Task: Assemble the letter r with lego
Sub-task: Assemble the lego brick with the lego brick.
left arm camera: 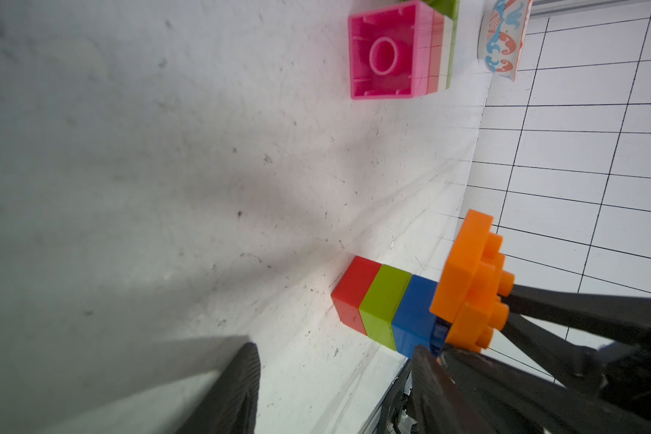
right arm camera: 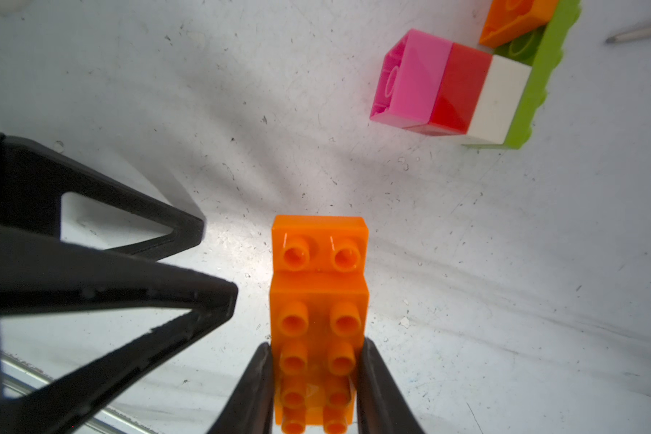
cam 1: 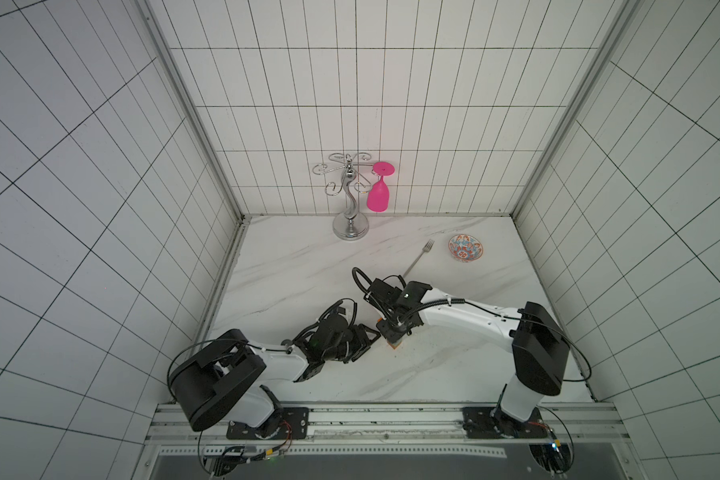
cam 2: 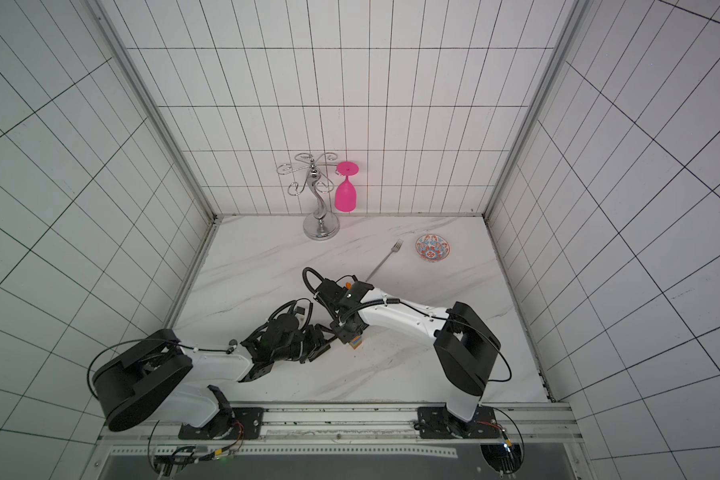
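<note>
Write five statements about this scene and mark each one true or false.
1. The right pincer grips a long orange brick. True.
2. Under that brick is a stack of pink, red and cream. False: the stack is a red brick, a green brick and a blue brick.
3. A pink glass hangs upside down on the silver rack. True.
4. The fork lies in the bowl. False: it lies on the table, apart from the bowl.
5. The left pincer holds the pink brick. False: it is open and holds nothing.
</note>
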`<state>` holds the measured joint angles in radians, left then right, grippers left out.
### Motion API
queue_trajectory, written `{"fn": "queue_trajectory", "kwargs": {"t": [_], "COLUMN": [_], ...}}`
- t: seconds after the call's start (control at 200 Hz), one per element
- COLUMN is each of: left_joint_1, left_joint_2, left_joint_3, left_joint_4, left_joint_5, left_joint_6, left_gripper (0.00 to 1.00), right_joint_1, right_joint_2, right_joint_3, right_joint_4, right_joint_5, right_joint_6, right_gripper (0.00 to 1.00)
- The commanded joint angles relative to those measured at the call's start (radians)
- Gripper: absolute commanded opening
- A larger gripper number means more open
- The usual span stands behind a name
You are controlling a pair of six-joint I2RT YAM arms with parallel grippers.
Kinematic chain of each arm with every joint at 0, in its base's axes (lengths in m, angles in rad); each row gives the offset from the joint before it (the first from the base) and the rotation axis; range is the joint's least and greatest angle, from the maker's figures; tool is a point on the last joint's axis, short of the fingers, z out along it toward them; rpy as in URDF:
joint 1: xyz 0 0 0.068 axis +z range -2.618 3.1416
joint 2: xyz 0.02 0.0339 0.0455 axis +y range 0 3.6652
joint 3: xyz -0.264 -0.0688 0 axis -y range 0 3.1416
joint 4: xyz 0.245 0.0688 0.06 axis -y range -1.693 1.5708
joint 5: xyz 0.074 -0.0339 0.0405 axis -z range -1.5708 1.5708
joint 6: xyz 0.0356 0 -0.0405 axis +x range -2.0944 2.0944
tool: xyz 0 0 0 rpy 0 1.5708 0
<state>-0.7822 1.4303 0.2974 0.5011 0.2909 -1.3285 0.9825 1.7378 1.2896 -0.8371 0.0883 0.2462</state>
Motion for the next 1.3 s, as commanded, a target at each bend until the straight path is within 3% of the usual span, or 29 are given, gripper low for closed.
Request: {"fn": "queue_trajectory", "kwargs": {"t": [0.0,0.735,1.114,1.294], "left_joint_1": [0.005,0.004,0.052,0.102], "left_joint_2": [0.021,-0.009,-0.263,-0.421], "left_joint_3": [0.003,0.014,0.017,0.077], "left_joint_4": [-0.047,-0.076,-0.296,-0.517], "left_joint_5": [-0.003,-0.008,-0.073,-0.095], "left_joint_6": [0.004,0.017,0.085,0.162], "left_gripper": [0.57,0.57,0.57,0.60], "right_joint_1": [0.000,-0.030,-0.050,-0.072], "right_joint_2": [0.066,0.123,0.142,0.026], "right_joint_3": [-0.077,-0.205,-0.264,-0.213], "right_joint_4": [-0.028,-0.028,-0.014,-0.002], "right_joint_5": [-0.032,-0.114,-0.153,-0.145], "right_joint_6": [0.010,0.082,0.104,0.116], "right_gripper": [0.00,0.00,0.00,0.00]}}
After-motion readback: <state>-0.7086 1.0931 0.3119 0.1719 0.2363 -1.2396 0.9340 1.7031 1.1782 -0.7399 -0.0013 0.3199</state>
